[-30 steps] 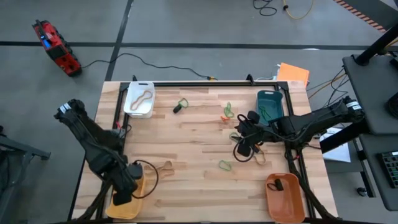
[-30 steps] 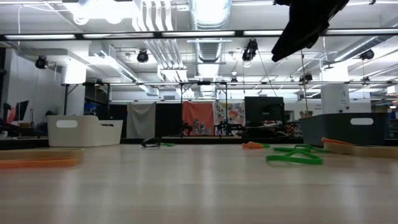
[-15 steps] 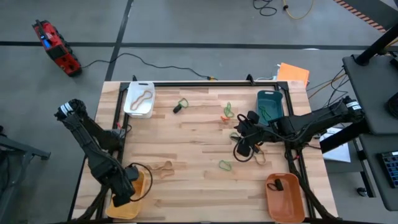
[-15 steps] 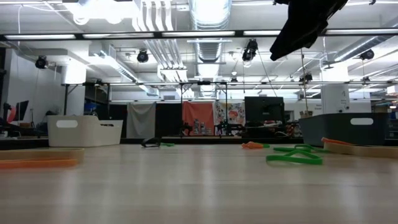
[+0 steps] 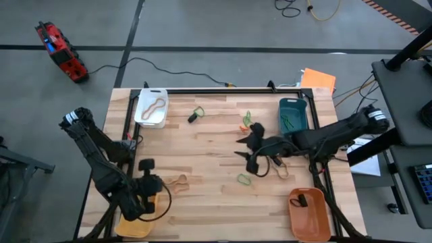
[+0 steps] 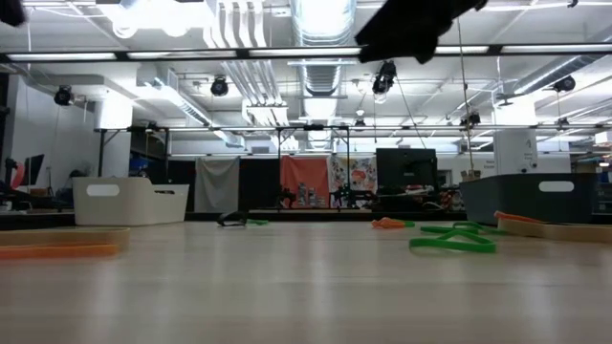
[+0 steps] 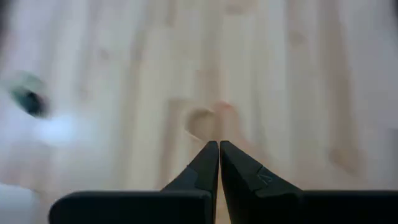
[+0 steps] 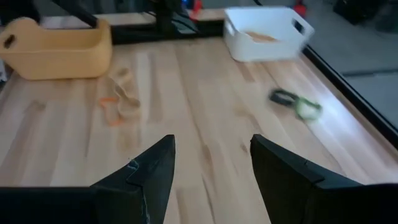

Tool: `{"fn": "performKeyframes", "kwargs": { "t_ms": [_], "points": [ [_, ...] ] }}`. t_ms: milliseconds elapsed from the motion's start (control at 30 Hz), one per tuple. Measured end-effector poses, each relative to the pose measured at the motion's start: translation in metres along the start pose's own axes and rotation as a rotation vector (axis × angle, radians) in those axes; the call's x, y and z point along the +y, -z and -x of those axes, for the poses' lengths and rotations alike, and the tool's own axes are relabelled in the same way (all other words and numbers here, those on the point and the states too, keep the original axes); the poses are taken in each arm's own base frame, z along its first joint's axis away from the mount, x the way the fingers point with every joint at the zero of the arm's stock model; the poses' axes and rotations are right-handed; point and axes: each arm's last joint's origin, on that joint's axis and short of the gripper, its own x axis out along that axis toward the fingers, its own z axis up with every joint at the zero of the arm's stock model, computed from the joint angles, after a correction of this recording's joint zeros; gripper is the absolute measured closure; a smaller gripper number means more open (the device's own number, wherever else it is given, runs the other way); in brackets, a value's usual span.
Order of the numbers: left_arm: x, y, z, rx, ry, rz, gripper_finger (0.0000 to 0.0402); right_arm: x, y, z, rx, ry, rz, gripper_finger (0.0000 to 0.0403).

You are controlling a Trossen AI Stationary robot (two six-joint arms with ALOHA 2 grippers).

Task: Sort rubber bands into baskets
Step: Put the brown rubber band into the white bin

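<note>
My left gripper (image 5: 159, 183) is shut and holds nothing. It hangs over the near left of the table, next to the yellow basket (image 5: 138, 217). A tan and an orange rubber band lie just beyond its fingertips (image 7: 219, 146). My right gripper (image 5: 240, 148) hangs open over the middle of the table, above a green band (image 5: 244, 179), with nothing between its fingers (image 8: 211, 149). More bands lie flat on the wood: black and green (image 5: 196, 115), green (image 5: 248, 118), orange (image 5: 244, 127) and tan (image 5: 280, 169).
The white basket (image 5: 151, 108) at the far left holds a tan band. The teal basket (image 5: 293, 115) stands at the far right. The orange basket (image 5: 309, 214) at the near right holds a black band. Black cables run along the table's edges.
My left gripper has swung off the yellow basket toward the table's middle, turning at the wrist, and now points at the tan and orange bands. It has stayed shut. My right gripper has moved toward the table's left edge and has stayed open.
</note>
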Motion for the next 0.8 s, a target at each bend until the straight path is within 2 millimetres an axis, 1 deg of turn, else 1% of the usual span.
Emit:
{"fn": "performKeyframes", "kwargs": {
  "t_ms": [133, 300, 567, 667, 800],
  "points": [
    [0.004, 0.001, -0.005, -0.119, -0.142, -0.087, 0.0402, 0.010, -0.002, -0.022, -0.017, -0.015, 0.016, 0.0204],
    [0.008, 0.005, -0.011, -0.225, -0.275, -0.123, 0.0402, 0.022, -0.009, -0.048, 0.002, -0.012, 0.032, 0.0204],
    [0.018, 0.013, -0.011, -0.187, -0.372, -0.214, 0.0402, 0.042, -0.022, -0.092, 0.016, -0.010, 0.094, 0.0204],
    [0.024, 0.016, -0.010, -0.163, -0.419, -0.258, 0.0402, 0.049, -0.025, -0.108, 0.020, -0.013, 0.098, 0.0204],
    [0.034, 0.018, -0.003, -0.173, -0.460, -0.267, 0.0402, 0.059, -0.029, -0.129, 0.020, -0.028, 0.102, 0.0204]
  ]
}}
